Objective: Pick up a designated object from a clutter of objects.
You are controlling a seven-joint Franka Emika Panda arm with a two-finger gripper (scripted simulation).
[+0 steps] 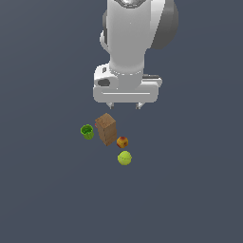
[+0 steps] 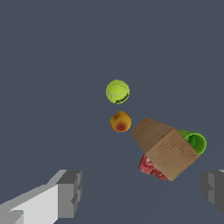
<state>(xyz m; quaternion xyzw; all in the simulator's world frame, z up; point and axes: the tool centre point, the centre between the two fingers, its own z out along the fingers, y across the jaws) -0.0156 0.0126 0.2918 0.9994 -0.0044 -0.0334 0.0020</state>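
Hand (image 1: 125, 106) hangs released above the box (image 1: 106, 128); green cup (image 1: 87, 131) sits centre-left beside it, perhaps touching, ball (image 1: 124, 158) lower.

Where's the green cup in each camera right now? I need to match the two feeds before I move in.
Exterior view: the green cup sits at the clutter's left end, just left of the brown box.
Wrist view: the green cup peeks out from behind the brown box, partly hidden.
Shared landmark: the brown box, right next to the cup in both views.
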